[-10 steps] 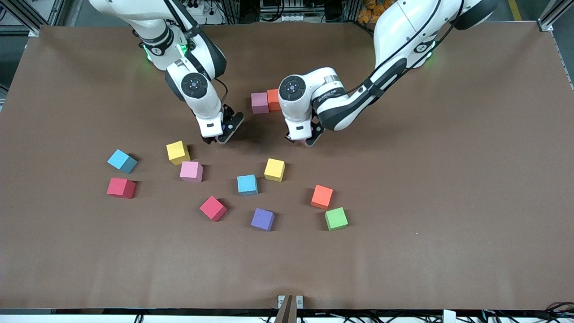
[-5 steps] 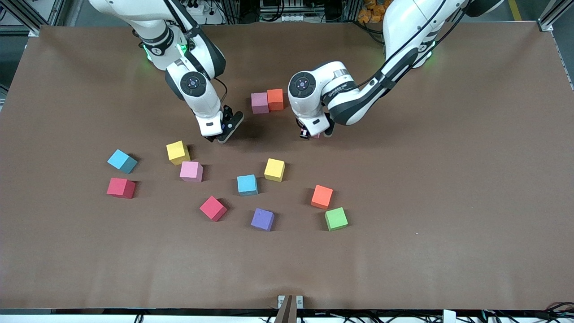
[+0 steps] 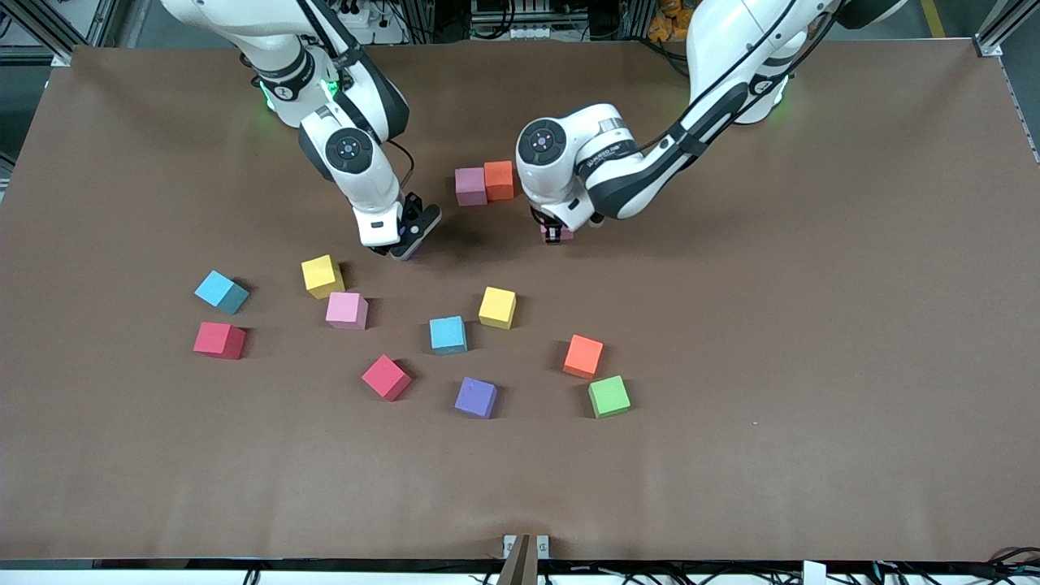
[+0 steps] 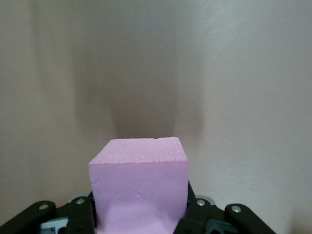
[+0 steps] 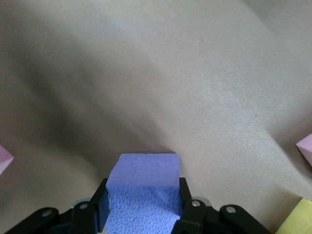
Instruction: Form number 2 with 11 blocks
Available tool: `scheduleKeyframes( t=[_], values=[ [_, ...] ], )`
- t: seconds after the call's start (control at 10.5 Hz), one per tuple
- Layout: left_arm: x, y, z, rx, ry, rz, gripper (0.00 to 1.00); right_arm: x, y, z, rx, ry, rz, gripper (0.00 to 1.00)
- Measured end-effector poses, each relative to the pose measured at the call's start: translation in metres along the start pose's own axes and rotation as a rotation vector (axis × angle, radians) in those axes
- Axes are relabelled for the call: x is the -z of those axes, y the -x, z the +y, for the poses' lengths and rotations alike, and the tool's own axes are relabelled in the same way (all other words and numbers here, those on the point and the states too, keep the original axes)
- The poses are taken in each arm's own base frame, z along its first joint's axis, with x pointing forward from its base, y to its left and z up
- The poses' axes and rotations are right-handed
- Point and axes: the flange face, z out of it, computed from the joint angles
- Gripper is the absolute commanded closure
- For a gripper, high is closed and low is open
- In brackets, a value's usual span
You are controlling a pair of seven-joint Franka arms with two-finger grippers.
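Beside the started pair, pink block [image 3: 470, 186] touching orange block [image 3: 499, 179]: left hand [image 3: 556, 235] gripping pink cube [image 4: 139, 187], right hand [image 3: 400, 248] clamping purple cube [image 5: 143, 195]. Risk: nudging the pair askew through crooked lowering.

Matte pink is showing on the block [image 4: 139, 187] in the left gripper [image 3: 558, 234], violet-blue on the block [image 5: 142, 197] in the right gripper [image 3: 398, 248]; the table [image 3: 812, 325] is showing plain brown.
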Motion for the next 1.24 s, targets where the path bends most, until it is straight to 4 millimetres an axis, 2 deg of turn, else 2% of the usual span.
scheduleKeyframes(
  t=[0.38,0.57,0.86,1.24],
  values=[
    [-0.017,0.032,-0.054,-0.075,0.009,-0.04,1.0,0.02,-0.018,0.007,-0.303,0.004,0.052,1.0],
    [-0.021,0.043,-0.072,-0.1,0.014,-0.058,1.0,0.03,-0.026,0.013,-0.461,0.001,0.079,1.0],
    [-0.023,0.043,-0.073,-0.101,0.016,-0.069,1.0,0.043,-0.038,0.016,-0.695,-0.013,0.116,1.0],
    [-0.042,0.039,-0.078,-0.091,0.036,-0.068,1.0,0.049,-0.042,0.024,-0.901,-0.025,0.132,1.0]
  ],
)
